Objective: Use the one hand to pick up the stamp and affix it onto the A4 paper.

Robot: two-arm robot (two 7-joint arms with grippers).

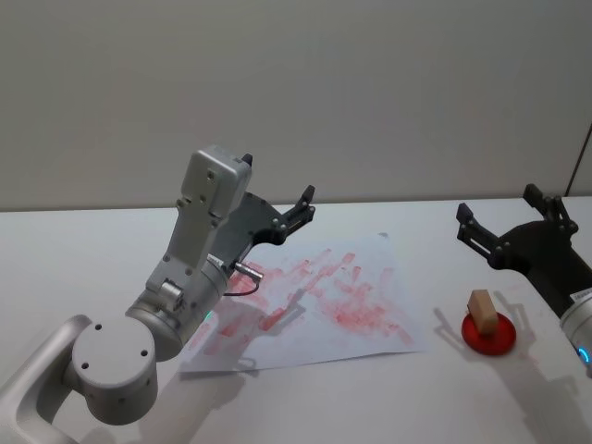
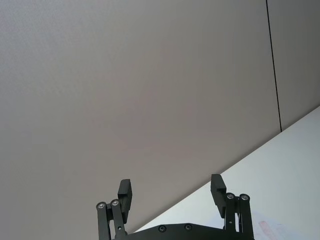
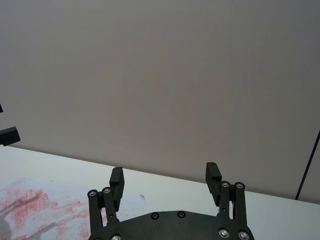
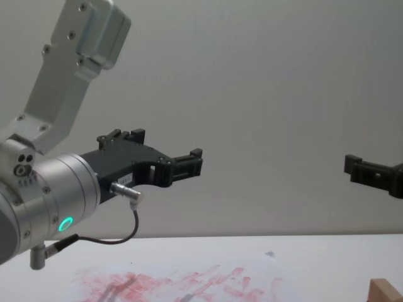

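Observation:
The stamp (image 1: pixel 482 309), a small tan wooden block, stands on a round red ink pad (image 1: pixel 488 337) at the table's right; its corner (image 4: pixel 385 291) peeks in low in the chest view. The A4 paper (image 1: pixel 319 305), blotched with red prints, lies mid-table, also seen as the paper (image 3: pixel 30 206) (image 4: pixel 189 280). My right gripper (image 1: pixel 499 207) (image 3: pixel 165 170) (image 4: pixel 365 170), on the arm with the blue ring, hovers open and empty above and behind the stamp. My left gripper (image 1: pixel 301 207) (image 2: pixel 170 181) (image 4: pixel 187 165), on the green-ringed arm, is raised over the paper's left half, open and empty.
The white table (image 1: pixel 83 250) runs back to a plain grey wall. A thin dark cable (image 1: pixel 581 162) hangs at the far right. The left arm's big silver elbow (image 1: pixel 116 370) fills the near left corner.

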